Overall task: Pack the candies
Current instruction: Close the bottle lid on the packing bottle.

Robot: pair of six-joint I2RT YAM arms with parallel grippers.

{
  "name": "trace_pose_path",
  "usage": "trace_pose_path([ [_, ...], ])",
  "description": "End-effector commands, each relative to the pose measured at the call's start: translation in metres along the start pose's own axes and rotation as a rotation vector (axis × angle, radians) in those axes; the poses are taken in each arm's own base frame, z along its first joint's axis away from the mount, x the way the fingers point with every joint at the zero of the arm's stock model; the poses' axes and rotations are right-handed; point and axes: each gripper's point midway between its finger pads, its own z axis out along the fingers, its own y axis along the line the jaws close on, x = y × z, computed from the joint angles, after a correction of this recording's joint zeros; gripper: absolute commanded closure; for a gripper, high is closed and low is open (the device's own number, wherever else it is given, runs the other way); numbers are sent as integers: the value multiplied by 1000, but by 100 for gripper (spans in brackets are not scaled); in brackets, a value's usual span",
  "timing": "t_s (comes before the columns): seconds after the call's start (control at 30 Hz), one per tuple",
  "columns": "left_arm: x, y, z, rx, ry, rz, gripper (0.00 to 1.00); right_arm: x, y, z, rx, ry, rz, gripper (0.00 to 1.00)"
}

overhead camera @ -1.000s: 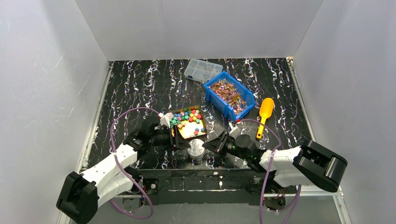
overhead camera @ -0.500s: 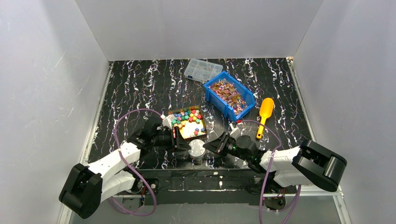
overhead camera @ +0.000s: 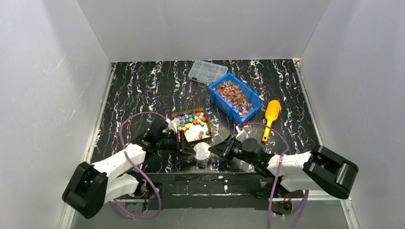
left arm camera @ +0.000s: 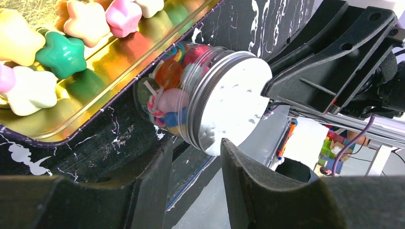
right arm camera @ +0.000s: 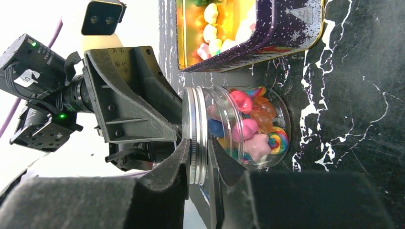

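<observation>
A clear jar (overhead camera: 202, 153) with a silver lid holds lollipops and chunky candies; it stands at the table's near edge. My right gripper (right arm camera: 198, 141) is shut on the jar's lid (right arm camera: 192, 129), coming from the right (overhead camera: 213, 150). My left gripper (left arm camera: 195, 143) is part shut at the jar's left side, the lid's edge between its fingertips. A gold tin (overhead camera: 207, 125) behind the jar holds several star-shaped candies (left arm camera: 62, 52) in green, pink, yellow. A blue bin (overhead camera: 253, 95) holds shiny wrapped candies (overhead camera: 231, 94).
A clear compartment box (overhead camera: 207, 71) with pale parts sits at the back, next to the blue bin. A yellow scoop (overhead camera: 271, 117) lies to the bin's right. White walls enclose the black marbled table (overhead camera: 143, 90) on three sides. Both arms crowd the near edge.
My left arm has swung its elbow rightward and closed its gripper a little. The right gripper has stayed clamped on the lid.
</observation>
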Motion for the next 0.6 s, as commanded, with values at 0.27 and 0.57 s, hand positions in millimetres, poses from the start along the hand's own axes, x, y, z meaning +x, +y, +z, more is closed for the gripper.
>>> trace_pose_path([
  [0.27,-3,-10,2,25,17,30,61,-10,-3,-8,32,-50,-41,68],
  [0.57,-3,-12,3,26,23,33,61,-10,-6,-9,49,-48,-56,66],
])
